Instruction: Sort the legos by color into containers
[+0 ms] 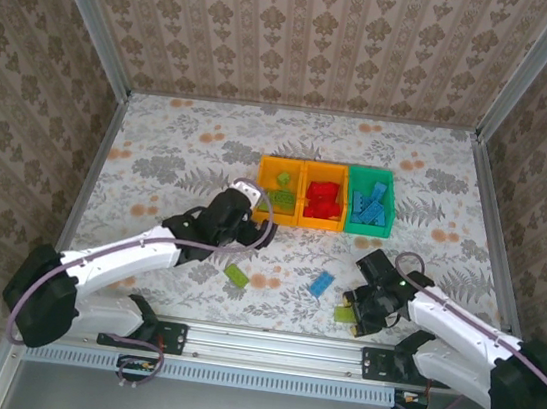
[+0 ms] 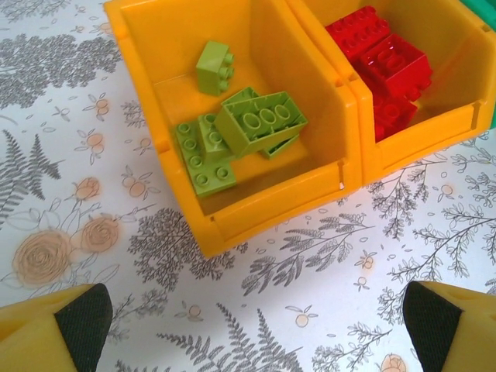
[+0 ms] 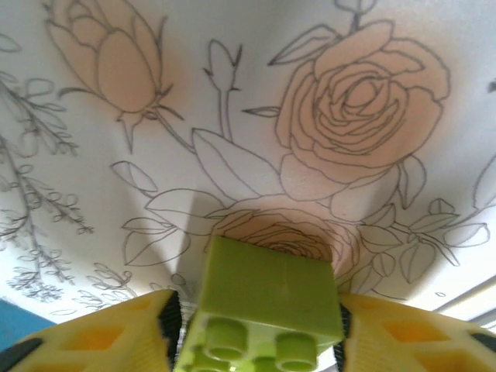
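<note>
My right gripper (image 3: 260, 329) is partly closed on a lime green brick (image 3: 267, 298). Its black pads lie against both flanks of the brick, whose studs face my wrist camera. I grip it by its sides because they give the pads flat, parallel faces. I cannot tell whether the brick is resting on the table (image 1: 178, 162) or just clear of it. This arm reaches forward and inward from its base at the near right. The wrist is pitched steeply down over the near right part of the flowered surface, well apart from the containers. My left gripper (image 2: 256, 329) has its jaws spread fully wide and holds nothing. It hangs just in front of the left orange-yellow bin (image 2: 271, 209), where the lime legos (image 2: 260, 120) lie piled. The left arm stretches diagonally from the near left corner with its fingers pointing down and well forward. The middle orange-yellow bin (image 2: 422, 132) holds the red legos (image 2: 387, 62), and the green bin (image 1: 367, 229) holds the blue legos (image 1: 369, 205). One loose lime brick (image 1: 237, 275) and one loose blue brick (image 1: 322, 284) lie on the table between my two arms. By my judgement the sorting is nearly complete, and the held brick belongs in the left bin.
</note>
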You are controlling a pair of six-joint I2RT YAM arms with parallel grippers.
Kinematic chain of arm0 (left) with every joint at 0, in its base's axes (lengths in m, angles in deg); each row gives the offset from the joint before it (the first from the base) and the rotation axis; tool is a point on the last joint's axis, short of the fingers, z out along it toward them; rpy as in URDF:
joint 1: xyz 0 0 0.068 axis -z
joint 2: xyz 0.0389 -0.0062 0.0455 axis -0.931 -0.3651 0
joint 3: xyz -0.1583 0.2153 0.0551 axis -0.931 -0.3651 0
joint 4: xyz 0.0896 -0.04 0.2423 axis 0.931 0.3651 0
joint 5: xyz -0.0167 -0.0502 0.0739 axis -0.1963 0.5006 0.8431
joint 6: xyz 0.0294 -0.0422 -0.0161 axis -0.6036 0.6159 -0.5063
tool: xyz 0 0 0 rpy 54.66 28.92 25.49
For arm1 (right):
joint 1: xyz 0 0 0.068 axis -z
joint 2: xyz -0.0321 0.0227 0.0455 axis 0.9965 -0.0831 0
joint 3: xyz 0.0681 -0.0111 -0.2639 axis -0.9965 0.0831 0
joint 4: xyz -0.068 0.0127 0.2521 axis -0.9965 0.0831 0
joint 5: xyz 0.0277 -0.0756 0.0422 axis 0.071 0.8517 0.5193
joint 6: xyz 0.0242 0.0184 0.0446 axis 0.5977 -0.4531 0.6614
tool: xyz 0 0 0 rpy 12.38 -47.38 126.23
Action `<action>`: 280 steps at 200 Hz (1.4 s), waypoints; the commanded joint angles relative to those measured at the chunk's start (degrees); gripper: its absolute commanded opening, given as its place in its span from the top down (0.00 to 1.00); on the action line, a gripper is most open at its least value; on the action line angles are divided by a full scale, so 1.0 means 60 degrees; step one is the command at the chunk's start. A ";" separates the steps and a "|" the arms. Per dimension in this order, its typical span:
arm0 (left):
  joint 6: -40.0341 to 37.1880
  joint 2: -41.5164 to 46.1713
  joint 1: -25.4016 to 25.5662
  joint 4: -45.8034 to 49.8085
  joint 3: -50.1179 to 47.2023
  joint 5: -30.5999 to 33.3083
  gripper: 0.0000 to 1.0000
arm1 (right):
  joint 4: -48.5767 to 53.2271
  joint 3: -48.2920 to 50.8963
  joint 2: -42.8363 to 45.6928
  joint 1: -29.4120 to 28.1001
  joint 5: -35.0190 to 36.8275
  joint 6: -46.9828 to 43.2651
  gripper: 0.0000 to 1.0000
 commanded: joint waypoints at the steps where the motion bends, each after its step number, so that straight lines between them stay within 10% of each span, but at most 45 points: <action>1: 0.0231 0.0516 -0.0089 0.0385 -0.0393 0.0495 0.00 | -0.0756 -0.0161 -0.0857 0.0370 0.1153 -0.1244 0.53; 54: 0.0732 0.1889 -0.0203 0.0996 -0.1268 0.0990 0.00 | -0.0244 -0.2184 -0.2261 0.0630 0.2078 -0.3577 0.74; 178: 0.2875 0.1955 -0.0560 0.2717 -0.1814 -0.0565 0.00 | -0.0900 -1.0824 -0.7557 -0.0442 0.1513 -1.1237 0.73; 280: 0.2702 0.0625 0.0581 0.2980 -0.1432 -0.0916 0.00 | -0.0008 -1.3861 -1.0617 -0.0319 0.2011 -1.1993 0.61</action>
